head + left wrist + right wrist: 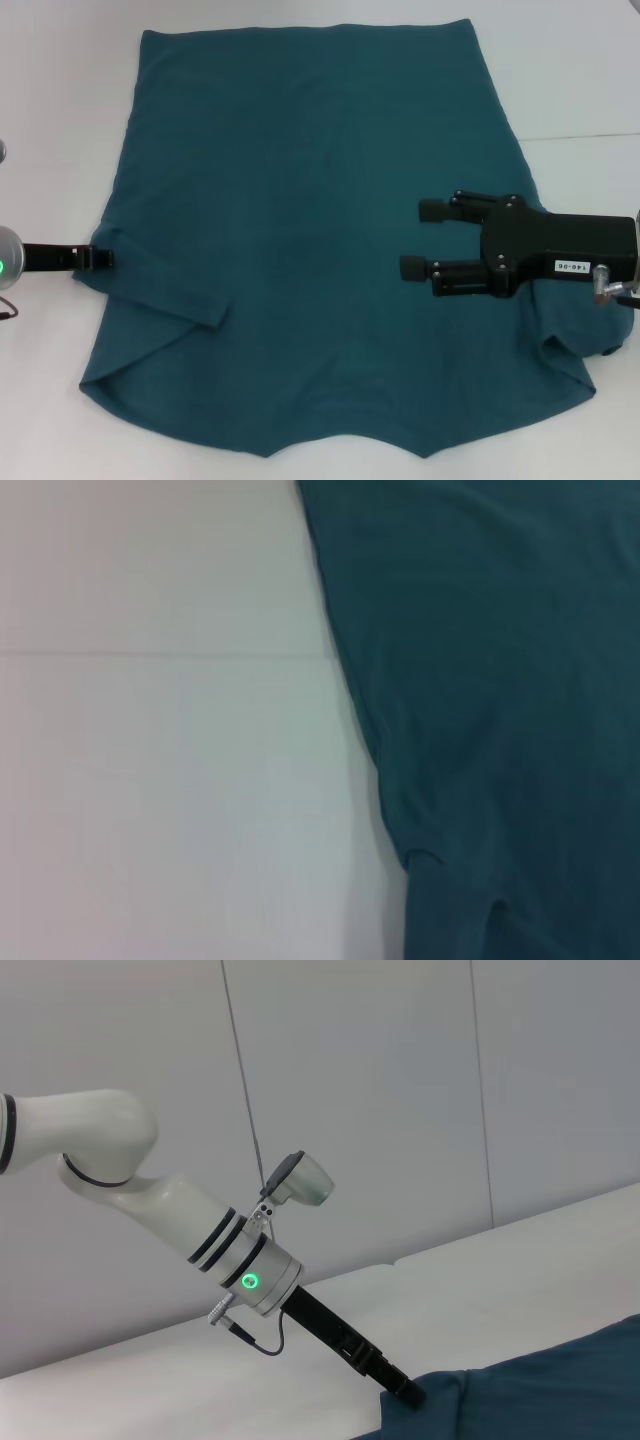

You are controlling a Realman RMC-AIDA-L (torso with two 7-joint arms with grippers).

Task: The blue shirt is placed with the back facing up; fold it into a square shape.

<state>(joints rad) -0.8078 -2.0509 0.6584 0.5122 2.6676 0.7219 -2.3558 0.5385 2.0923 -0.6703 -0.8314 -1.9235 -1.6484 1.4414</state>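
While hem points away, blue shirt (300, 230) lies flat.

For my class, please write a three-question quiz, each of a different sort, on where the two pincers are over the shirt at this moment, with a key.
1. True or false: the right pincer is spread open above the blue shirt.
2. Where does the left pincer meet the shirt?
A. at its far hem
B. at the side edge by the sleeve
C. at the middle of the back
3. Fill in: the shirt lies on a white ____.

Key: 1 true; 2 B; 3 table.
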